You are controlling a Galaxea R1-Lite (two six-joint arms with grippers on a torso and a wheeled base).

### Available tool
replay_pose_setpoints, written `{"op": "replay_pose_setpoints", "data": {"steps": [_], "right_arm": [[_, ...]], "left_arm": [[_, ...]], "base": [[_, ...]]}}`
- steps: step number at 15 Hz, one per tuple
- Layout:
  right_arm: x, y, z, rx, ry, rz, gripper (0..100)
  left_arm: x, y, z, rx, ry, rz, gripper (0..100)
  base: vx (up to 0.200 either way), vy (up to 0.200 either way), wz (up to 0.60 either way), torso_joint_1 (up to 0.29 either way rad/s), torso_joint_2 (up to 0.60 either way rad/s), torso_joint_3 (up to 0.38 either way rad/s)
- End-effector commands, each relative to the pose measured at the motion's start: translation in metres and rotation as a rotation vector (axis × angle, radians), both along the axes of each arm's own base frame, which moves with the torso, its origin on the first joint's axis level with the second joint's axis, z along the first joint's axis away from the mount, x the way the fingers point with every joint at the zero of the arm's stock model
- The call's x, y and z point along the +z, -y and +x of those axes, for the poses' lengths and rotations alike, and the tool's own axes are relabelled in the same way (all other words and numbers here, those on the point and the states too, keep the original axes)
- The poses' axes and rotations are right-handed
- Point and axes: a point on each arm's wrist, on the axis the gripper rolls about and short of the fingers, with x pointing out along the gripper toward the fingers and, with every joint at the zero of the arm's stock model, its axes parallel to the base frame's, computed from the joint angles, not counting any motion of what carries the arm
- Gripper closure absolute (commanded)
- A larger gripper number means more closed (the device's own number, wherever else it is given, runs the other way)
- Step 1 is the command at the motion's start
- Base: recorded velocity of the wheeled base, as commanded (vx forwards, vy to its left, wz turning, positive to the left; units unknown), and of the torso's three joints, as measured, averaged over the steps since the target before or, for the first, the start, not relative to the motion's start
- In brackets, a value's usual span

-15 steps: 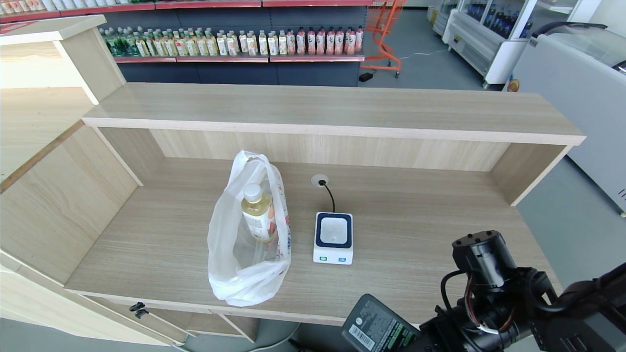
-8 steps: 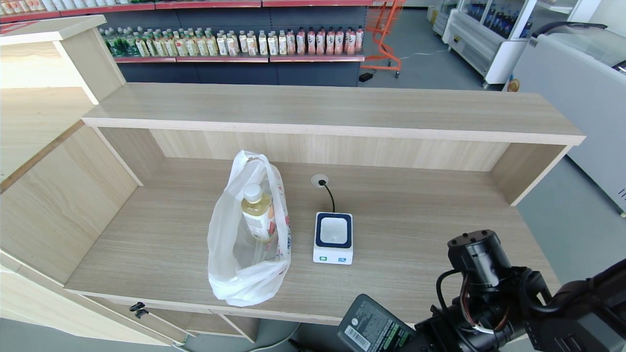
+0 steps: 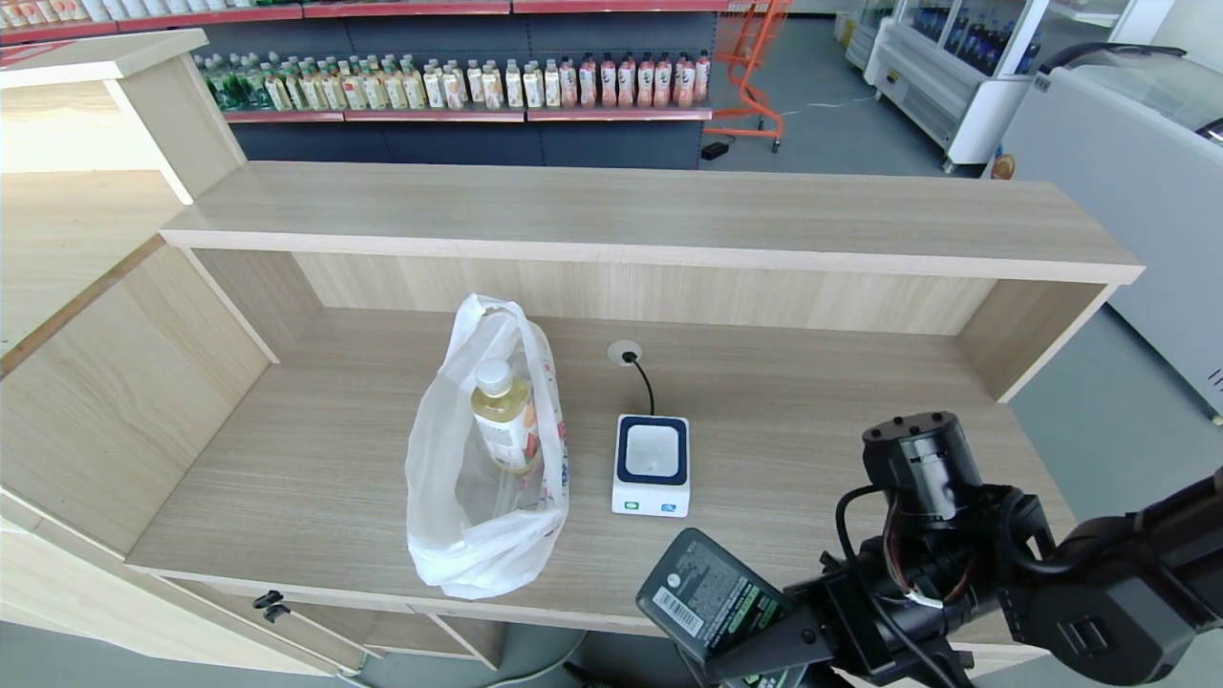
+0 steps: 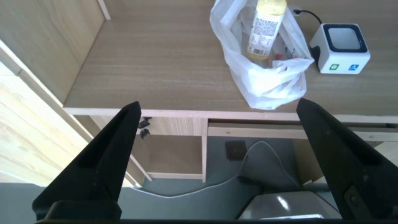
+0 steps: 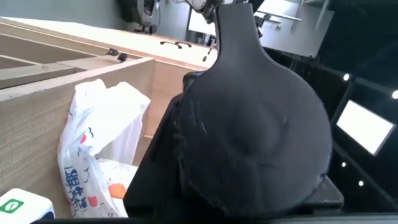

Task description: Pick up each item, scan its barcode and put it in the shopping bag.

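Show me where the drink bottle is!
In the head view, the drink bottle sits inside the white shopping bag on the counter, left of the scanner.

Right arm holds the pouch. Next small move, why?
Probably carry the dark flat pouch in the right gripper forward over the white square scanner, label turned down: its barcode faces up, and it hangs at the near edge of the wooden counter.

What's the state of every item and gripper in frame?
shopping bag: upright on the counter, mouth open.
bottle: capped, upright inside the bag.
scanner: cabled, window facing up, nothing over it.
dark pouch: held, barcode side up, near the counter's front edge, short of the scanner.
right gripper: shut on the pouch.
left gripper: open, empty.
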Motion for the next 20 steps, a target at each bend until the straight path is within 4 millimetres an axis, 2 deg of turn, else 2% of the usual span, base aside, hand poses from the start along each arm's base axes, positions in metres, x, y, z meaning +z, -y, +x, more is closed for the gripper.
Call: {"op": "replay_pose_setpoints", "data": {"steps": [1, 2, 3, 5, 6, 7, 8, 9, 10, 11, 13, 14, 15, 16, 17, 18, 19, 20], "right_arm": [[0.000, -0.001, -0.004, 0.008, -0.002, -0.001, 100], [0.002, -0.001, -0.006, 0.010, -0.007, -0.003, 100], [0.012, 0.001, -0.008, -0.010, -0.055, -0.004, 100], [0.053, 0.017, -0.012, -0.112, -0.179, 0.028, 100], [0.072, 0.042, -0.013, -0.232, -0.231, 0.050, 100], [0.077, 0.050, -0.015, -0.274, -0.262, 0.055, 100], [0.101, 0.082, -0.019, -0.499, -0.378, 0.107, 100], [0.114, 0.096, -0.020, -0.615, -0.402, 0.156, 100], [0.120, 0.113, -0.019, -0.710, -0.439, 0.201, 100], [0.106, 0.130, -0.020, -0.775, -0.581, 0.200, 100], [0.107, 0.138, -0.018, -0.823, -0.801, 0.230, 100], [0.111, 0.139, -0.016, -0.837, -1.039, 0.268, 100], [0.116, 0.141, -0.014, -0.854, -1.141, 0.302, 100], [0.133, 0.152, -0.002, -0.965, -1.340, 0.452, 100], [0.139, 0.152, 0.011, -1.073, -1.544, 0.628, 100], [0.138, 0.141, 0.020, -1.104, -1.737, 0.740, 100], [0.134, 0.134, 0.028, -1.107, -1.849, 0.795, 100], [0.129, 0.118, 0.053, -1.068, -2.146, 0.953, 100]], "left_arm": [[0.000, 0.000, 0.000, 0.000, -0.001, 0.000, 0], [0.000, 0.000, 0.000, 0.000, 0.001, 0.000, 0], [0.000, 0.000, 0.000, 0.000, 0.001, 0.000, 0], [0.000, 0.000, 0.000, 0.000, 0.001, 0.000, 0], [0.000, 0.000, 0.000, 0.000, 0.001, 0.000, 0], [0.000, 0.000, 0.000, 0.000, -0.001, 0.000, 0], [0.000, 0.000, 0.000, 0.000, 0.001, 0.000, 0], [0.000, 0.000, 0.000, 0.000, 0.001, 0.000, 0], [0.000, 0.000, 0.000, 0.000, 0.001, 0.000, 0], [0.000, 0.000, 0.000, 0.000, 0.001, 0.000, 0], [0.000, 0.000, 0.000, 0.000, 0.001, 0.000, 0], [0.000, 0.000, 0.000, 0.000, 0.001, 0.000, 0], [0.000, 0.000, 0.000, 0.000, 0.001, 0.000, 0], [0.000, 0.000, 0.000, 0.000, 0.001, 0.000, 0], [0.000, 0.000, 0.000, 0.000, 0.001, 0.000, 0], [0.000, 0.000, 0.000, 0.000, 0.001, 0.000, 0], [0.000, 0.000, 0.000, 0.000, 0.001, 0.000, 0], [0.000, 0.000, 0.000, 0.000, 0.001, 0.000, 0]], "base": [[0.000, 0.000, 0.00, 0.000, 0.00, 0.000], [0.000, 0.000, 0.00, 0.000, 0.00, 0.000], [0.000, 0.000, 0.00, 0.000, 0.00, 0.000], [0.000, 0.000, 0.00, 0.000, 0.00, 0.000], [0.000, 0.000, 0.00, 0.000, 0.00, 0.000], [0.000, 0.000, 0.00, 0.000, 0.00, 0.000], [0.000, 0.000, 0.00, 0.000, 0.00, 0.000], [0.000, 0.000, 0.00, 0.000, 0.00, 0.000], [0.000, 0.000, 0.00, 0.000, 0.00, 0.000], [0.000, 0.000, 0.00, 0.000, 0.00, 0.000], [0.000, 0.000, 0.00, 0.000, 0.00, 0.000], [0.000, 0.000, 0.00, 0.000, 0.00, 0.000], [0.000, 0.000, 0.00, 0.000, 0.00, 0.000], [0.000, 0.000, 0.00, 0.000, 0.00, 0.000], [0.000, 0.000, 0.00, 0.000, 0.00, 0.000], [0.000, 0.000, 0.00, 0.000, 0.00, 0.000], [0.000, 0.000, 0.00, 0.000, 0.00, 0.000], [0.000, 0.000, 0.00, 0.000, 0.00, 0.000]]}}
